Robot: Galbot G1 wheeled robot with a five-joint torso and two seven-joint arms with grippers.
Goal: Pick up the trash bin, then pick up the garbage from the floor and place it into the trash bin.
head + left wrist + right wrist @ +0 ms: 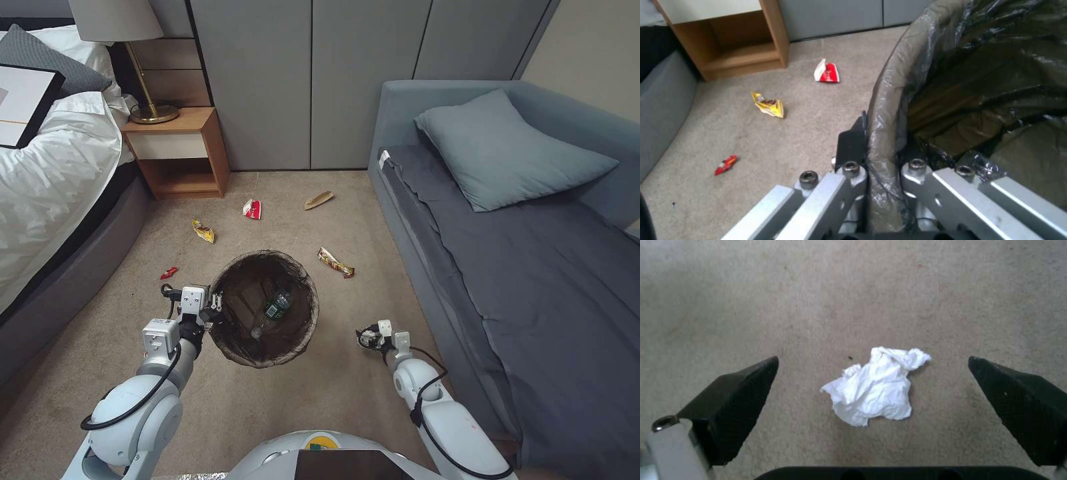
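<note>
While the left gripper (215, 311) pinches the rim of the trash bin (265, 308), one finger (852, 144) outside the wall and the other inside against the dark liner, the bin hangs off the carpet (280, 213) in front of the robot, tilted so its mouth faces the head camera. Inside the bin lies a clear bottle (272, 311) with a green label, resting on the bag.

Just beside the bin, on its sofa side, the right gripper (369, 337) points down at the floor with its two black fingers (735, 400) spread wide. A crumpled white tissue (878, 385) sits on the carpet between them, touched by neither.

More litter lies around the bin. Beyond it, toward the wall, a red-and-white carton (252, 209) and a tan paper scrap (319, 199) rest on the carpet. Between the bin and the sofa (533, 267), a long yellow-red wrapper (335, 262) lies near the rim's far edge. On the bin's bed side, a yellow snack wrapper (204, 231) lies farther off, and a small red wrapper (169, 273) lies close to the left gripper. The wooden nightstand (180, 153), carrying a brass lamp (143, 73), stands well beyond the bin against the wall, next to the bed (47, 173).
</note>
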